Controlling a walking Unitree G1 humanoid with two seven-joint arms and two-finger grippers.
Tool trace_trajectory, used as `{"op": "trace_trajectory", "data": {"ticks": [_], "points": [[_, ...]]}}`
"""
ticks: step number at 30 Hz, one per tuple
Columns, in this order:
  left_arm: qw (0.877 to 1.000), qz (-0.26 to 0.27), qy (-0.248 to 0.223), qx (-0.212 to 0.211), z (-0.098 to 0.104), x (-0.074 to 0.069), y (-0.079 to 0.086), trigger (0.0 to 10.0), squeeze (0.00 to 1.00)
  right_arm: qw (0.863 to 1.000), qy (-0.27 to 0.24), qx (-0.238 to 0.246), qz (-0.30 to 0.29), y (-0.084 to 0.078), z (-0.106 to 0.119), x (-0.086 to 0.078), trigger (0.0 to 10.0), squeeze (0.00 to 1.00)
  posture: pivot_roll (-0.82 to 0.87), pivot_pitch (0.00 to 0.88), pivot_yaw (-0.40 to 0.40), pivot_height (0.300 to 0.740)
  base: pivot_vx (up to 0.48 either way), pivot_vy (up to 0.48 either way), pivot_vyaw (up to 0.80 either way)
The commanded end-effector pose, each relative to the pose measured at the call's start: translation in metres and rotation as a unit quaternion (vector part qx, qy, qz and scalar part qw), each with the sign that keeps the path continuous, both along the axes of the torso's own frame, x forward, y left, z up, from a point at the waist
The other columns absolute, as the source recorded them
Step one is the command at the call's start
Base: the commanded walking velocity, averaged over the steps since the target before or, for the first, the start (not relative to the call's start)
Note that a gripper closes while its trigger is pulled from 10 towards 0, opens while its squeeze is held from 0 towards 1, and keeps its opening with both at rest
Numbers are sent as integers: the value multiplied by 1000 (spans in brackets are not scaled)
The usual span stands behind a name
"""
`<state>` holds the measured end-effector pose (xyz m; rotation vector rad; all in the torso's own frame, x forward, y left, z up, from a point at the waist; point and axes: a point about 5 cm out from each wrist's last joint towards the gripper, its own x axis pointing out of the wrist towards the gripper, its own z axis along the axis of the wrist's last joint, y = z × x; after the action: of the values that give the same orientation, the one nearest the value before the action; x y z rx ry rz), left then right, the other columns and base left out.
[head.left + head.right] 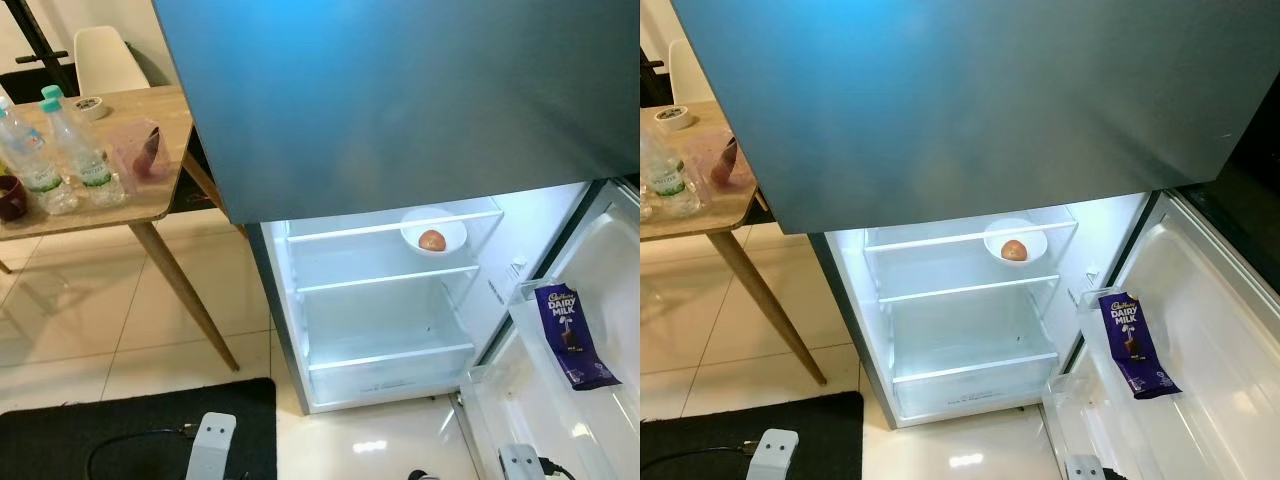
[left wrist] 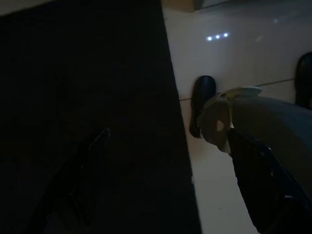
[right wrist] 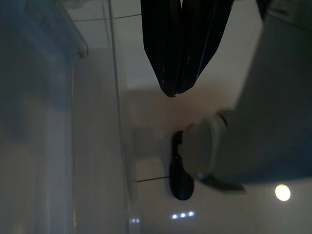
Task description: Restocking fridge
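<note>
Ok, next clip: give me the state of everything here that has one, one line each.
Grey fridge's lower door: open, interior lit.
White bowl: on middle glass shelf, holding one round reddish-brown item.
Purple Cadbury Dairy Milk chocolate bar: wrapped, leaning in door shelf.
Clear plastic water bottles with teal caps: capped, upright on wooden table.
Right gripper: shut, moving.
Left gripper: moving.

both arms moving, right tool (image 3: 171, 92) closed

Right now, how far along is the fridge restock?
Early. The fridge door is open; inside, a bowl with one fruit sits on the middle shelf, and a chocolate bar is in the door rack. Nothing is in hand: both arms are moving, the right gripper shut. Bottles on the table look left to load.
</note>
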<state>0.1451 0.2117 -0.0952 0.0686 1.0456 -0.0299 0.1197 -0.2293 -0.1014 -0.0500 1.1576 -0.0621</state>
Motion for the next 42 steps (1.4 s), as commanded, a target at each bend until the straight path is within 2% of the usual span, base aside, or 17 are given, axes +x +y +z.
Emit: {"op": "trace_trajectory", "data": {"ticks": [1,25,33,42], "points": [[1000,5,19,1,-4,-11,2,10000,0,1000,2,3,-1,2,0,0,10000,0,-19,62,14,740,-480,0,0],[1000,4,22,0,-5,-12,1,10000,0,1000,2,3,-3,1,-1,0,10000,0,-22,62,12,740,-453,0,0],[1000,7,20,-2,-4,-12,0,10000,0,1000,6,4,2,2,-1,0,10000,0,-23,61,9,740,-385,0,-756],[1000,12,15,-7,-4,-10,-1,10000,0,1000,7,3,3,0,0,0,10000,0,-26,53,4,740,0,0,-788]]}}
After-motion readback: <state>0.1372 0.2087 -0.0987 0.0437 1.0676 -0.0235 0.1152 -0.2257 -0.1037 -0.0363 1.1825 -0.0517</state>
